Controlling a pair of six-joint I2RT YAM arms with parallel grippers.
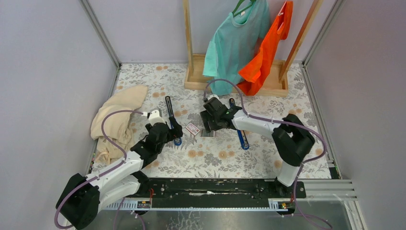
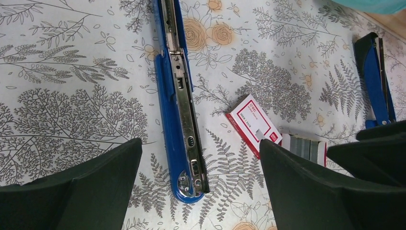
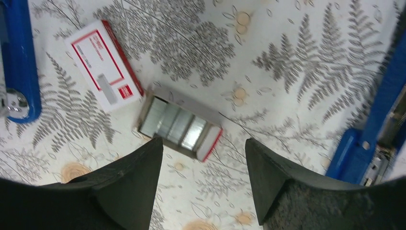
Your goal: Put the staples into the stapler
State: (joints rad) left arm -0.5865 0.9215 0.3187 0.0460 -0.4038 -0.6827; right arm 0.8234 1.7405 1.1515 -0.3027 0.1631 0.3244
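A blue stapler [image 2: 178,100] lies opened flat on the flowered cloth, its metal channel facing up. It also shows as the stapler [image 1: 171,117] in the top view. My left gripper [image 2: 201,191] hovers open over its near end, touching nothing. The staples [image 3: 174,125], silvery-grey strips, sit in a small open tray beside the red-and-white box sleeve [image 3: 103,64]. My right gripper [image 3: 203,141] stands open just short of the tray, nothing between its fingers. From above, the right gripper [image 1: 210,125] hangs over the tray. The staples [image 2: 304,146] peek out beside my left gripper's right finger.
A second blue stapler [image 1: 241,130] lies right of the tray. A beige cloth [image 1: 117,120] is heaped at the left edge. A wooden rack [image 1: 230,79] with a teal shirt [image 1: 237,40] and an orange shirt [image 1: 268,52] stands at the back.
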